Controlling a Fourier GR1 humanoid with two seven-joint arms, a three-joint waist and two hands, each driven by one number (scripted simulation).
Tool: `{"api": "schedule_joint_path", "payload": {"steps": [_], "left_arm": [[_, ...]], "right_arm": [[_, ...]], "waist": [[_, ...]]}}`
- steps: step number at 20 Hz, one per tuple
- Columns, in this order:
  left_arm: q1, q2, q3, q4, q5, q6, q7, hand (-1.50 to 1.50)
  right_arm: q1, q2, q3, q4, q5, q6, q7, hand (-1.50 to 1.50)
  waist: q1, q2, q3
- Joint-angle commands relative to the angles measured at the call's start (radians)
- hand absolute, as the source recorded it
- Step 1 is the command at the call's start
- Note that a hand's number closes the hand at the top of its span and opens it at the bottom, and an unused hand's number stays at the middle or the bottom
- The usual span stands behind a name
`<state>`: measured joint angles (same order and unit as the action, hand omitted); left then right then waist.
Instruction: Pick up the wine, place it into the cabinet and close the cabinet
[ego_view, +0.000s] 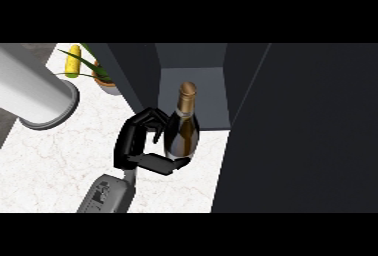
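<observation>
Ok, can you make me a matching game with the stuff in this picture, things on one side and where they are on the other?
Things:
1. wine bottle
2. corn cob
3. potted plant
4. grey cylinder

Places:
A. far left of the counter
B. in the hand, at the open cabinet
C. back, left of the plant
D. next to the cabinet's left wall

Pairs: 1-B, 2-C, 3-D, 4-A

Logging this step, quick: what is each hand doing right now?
Left hand: shut on the wine bottle, at the open cabinet.
Right hand: not in view.
</observation>
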<state>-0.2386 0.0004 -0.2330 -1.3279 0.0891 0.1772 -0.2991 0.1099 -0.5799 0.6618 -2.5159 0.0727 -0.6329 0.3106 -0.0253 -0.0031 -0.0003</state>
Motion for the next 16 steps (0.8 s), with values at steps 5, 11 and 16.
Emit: {"api": "schedule_joint_path", "payload": {"steps": [5, 11, 16], "left_arm": [[-0.200, 0.000, -0.006, 0.199, 0.056, 0.050, 0.009, 1.50], [-0.321, 0.000, 0.003, 0.362, 0.095, 0.070, -0.044, 1.50], [-0.420, 0.000, -0.033, 0.505, 0.192, 0.099, -0.107, 1.50]], "right_arm": [[0.080, 0.018, 0.047, -0.147, 0.017, 0.002, 0.010, -1.50], [0.080, -0.015, 0.026, -0.203, 0.014, 0.001, 0.051, -1.50], [0.046, 0.002, 0.008, -0.161, -0.027, 0.024, 0.025, -1.50]], "waist": [[0.000, 0.002, 0.000], [-0.013, 0.003, -0.001], [-0.012, 0.006, -0.001]]}}
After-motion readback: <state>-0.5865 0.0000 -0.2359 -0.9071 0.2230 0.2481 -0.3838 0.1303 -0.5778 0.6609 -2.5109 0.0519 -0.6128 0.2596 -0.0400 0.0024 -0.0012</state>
